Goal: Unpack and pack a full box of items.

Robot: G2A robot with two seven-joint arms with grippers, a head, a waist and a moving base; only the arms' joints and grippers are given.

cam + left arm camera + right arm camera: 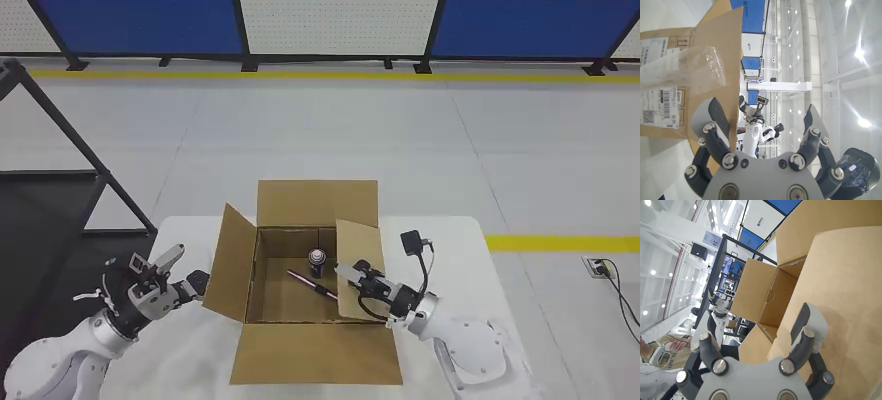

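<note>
1. Cardboard box [258,290] sits open in the middle of the white table [460,245]. Four flaps are out: far flap [317,202], near flap [315,352] lying toward the table's near edge, and left flap [232,262] and right flap [362,243] angled up.
2. Two items are inside. One small dark bottle [316,260] stands upright near the far wall. One dark pen-like stick [310,284] lies slantwise on the box floor just beside it; whether they touch, cannot tell.
3. Left gripper [762,106] is at the left flap, on the side toward the table's left edge. Its jaws are spread with the flap's edge between them, close to one pad [719,115], and nothing is clamped.
4. Right gripper [756,308] is at the right flap. Its jaws are spread and the flap's edge runs between them. One pad [800,321] is in front of the flap face, not pinching.
5. In the way: each raised side flap stands between a gripper and the items.
6. A loose strip of clear tape [687,70] sticks off the box's outer wall, near white shipping labels [659,109].
7. Around: a black metal frame [60,150] off the table's left edge, blue partition panels [330,25] along the back, and a power strip [597,266] on the floor to the right.
8. Count: one box, four flaps, two items, two grippers.
</note>
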